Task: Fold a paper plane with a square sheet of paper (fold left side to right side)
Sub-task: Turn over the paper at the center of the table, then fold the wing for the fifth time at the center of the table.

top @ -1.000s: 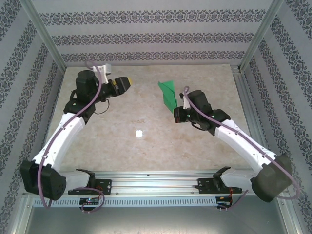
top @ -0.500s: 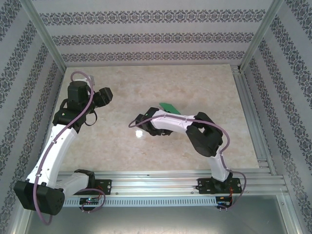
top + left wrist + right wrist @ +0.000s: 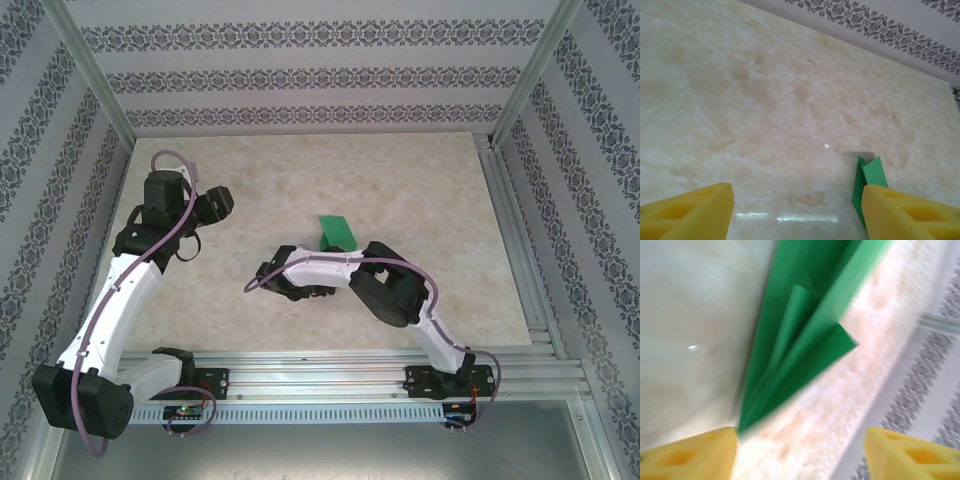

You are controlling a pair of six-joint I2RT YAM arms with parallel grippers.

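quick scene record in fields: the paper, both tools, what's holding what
paper: green paper plane, folded into layered creases, resting on the table
left tool: open, empty, apart from the plane
right tool: open, plane right in front of it, not gripped
held by: nothing

Bright light is glinting off the table (image 3: 765, 100) just beside the paper (image 3: 873, 172); the right wrist view is blurring.

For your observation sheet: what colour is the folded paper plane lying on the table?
Bright green. The paper plane shows best in the right wrist view.
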